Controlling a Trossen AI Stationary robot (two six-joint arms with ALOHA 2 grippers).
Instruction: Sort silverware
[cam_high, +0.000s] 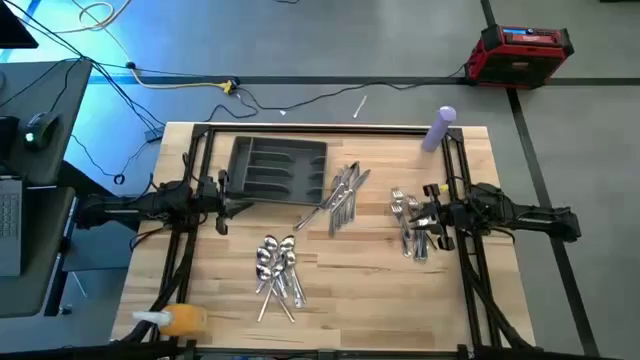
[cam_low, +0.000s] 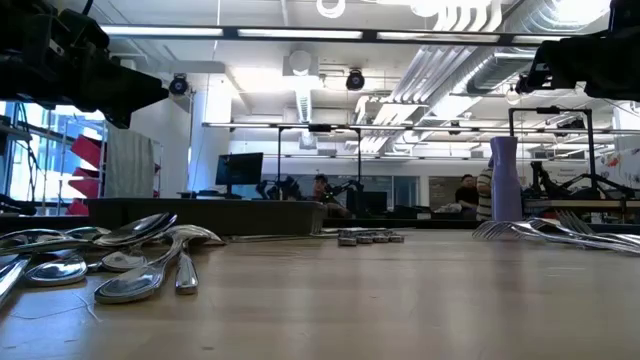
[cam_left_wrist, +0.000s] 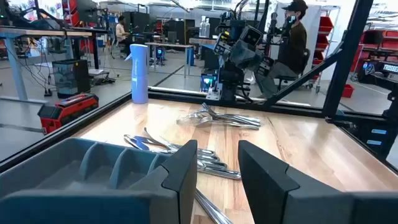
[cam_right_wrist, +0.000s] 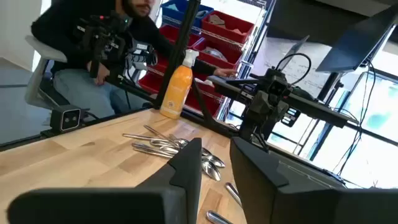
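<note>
On the wooden table (cam_high: 330, 290), seen from above, the silverware lies in three loose heaps. A pile of spoons (cam_high: 277, 262) sits toward the near edge, left of centre. A pile of knives (cam_high: 342, 195) rests near the middle, just beside the right end of a dark grey tray (cam_high: 278, 170) with long compartments. A pile of forks (cam_high: 408, 222) lies on the right side.

The left gripper (cam_high: 222, 207) hovers over the table's left side, just beside the tray's near left corner, its two dark fingers (cam_left_wrist: 184, 171) slightly parted with a narrow gap and nothing between them. The right gripper (cam_high: 425, 212) hangs above the fork pile, its fingers (cam_right_wrist: 186, 165) likewise a little apart and holding nothing.

A purple spray bottle (cam_high: 440, 128) stands at the far right corner of the table. An orange bottle (cam_high: 172, 320) stands at the near left corner. A red case (cam_high: 522, 53) sits on the floor beyond the table.
</note>
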